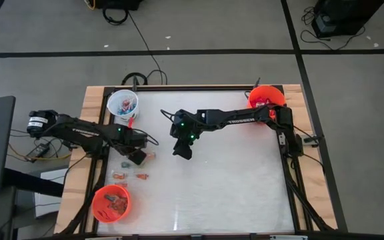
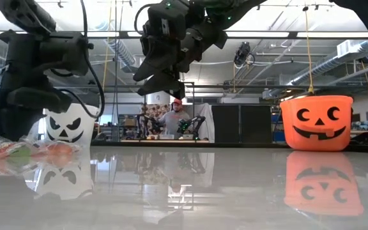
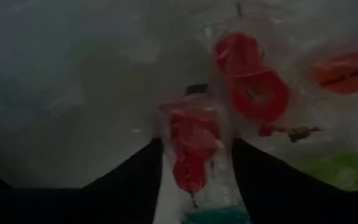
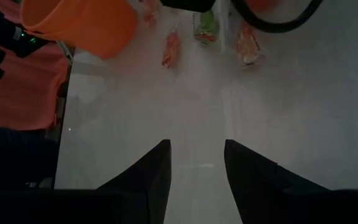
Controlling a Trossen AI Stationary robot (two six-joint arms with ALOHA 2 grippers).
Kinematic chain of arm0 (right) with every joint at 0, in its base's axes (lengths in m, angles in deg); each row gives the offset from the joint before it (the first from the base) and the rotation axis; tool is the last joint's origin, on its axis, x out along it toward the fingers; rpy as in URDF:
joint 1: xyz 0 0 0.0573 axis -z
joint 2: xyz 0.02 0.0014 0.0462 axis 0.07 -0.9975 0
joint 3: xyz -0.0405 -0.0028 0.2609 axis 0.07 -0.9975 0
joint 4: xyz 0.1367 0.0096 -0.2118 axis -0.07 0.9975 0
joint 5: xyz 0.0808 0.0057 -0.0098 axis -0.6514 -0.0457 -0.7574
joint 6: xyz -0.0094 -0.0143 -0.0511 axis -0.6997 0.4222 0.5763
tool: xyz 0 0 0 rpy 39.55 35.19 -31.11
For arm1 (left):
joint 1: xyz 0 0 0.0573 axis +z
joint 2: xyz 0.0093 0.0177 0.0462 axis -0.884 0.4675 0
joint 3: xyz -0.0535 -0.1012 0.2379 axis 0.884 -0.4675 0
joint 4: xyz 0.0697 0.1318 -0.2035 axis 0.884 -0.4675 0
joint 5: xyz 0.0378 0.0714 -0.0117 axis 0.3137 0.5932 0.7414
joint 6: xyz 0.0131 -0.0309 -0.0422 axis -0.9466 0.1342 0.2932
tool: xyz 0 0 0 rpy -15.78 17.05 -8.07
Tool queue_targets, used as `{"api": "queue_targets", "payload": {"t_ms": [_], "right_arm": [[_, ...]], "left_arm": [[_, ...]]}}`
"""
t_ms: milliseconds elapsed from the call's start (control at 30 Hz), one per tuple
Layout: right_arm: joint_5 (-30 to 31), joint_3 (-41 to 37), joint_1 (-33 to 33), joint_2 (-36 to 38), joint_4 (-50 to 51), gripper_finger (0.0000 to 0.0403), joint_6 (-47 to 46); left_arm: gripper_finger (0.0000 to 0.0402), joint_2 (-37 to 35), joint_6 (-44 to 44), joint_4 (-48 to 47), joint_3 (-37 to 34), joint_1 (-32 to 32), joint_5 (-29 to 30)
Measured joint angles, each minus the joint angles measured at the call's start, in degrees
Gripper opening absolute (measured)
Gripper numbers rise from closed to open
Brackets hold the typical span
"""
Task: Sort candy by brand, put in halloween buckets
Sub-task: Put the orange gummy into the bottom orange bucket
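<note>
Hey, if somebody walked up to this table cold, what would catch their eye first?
Probably the jack-o'-lantern buckets: a white bucket at the far left, an orange bucket at the far right and another orange bucket at the near left. Next, the left gripper, down among the scattered candy with a red-wrapped piece between its fingers. The right gripper hangs open above bare table near the middle.
</note>
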State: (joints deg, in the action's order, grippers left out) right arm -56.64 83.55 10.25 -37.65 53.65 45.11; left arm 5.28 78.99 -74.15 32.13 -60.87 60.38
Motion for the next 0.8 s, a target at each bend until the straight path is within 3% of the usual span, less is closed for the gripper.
{"api": "queue_targets", "payload": {"t_ms": [167,333,600,800], "right_arm": [[0.44,0.00,0.00,0.00,-0.02,0.0160,0.01],[0.61,0.00,0.00,0.00,0.02,0.0156,-0.07],[2.76,0.00,-0.51,0.00,0.09,0.0148,-0.89],[3.67,0.00,-1.29,0.00,-0.12,0.0146,-2.02]], "left_arm": [[0.0095,-0.43,-1.42,-1.70,1.05,-0.02,-0.05],[0.0016,-2.59,-4.36,-8.77,8.42,-0.74,1.10],[0.0034,-5.71,-5.73,-26.32,26.04,-7.27,2.13],[0.0020,-6.50,-7.42,-32.42,33.81,-19.45,-9.56]]}}
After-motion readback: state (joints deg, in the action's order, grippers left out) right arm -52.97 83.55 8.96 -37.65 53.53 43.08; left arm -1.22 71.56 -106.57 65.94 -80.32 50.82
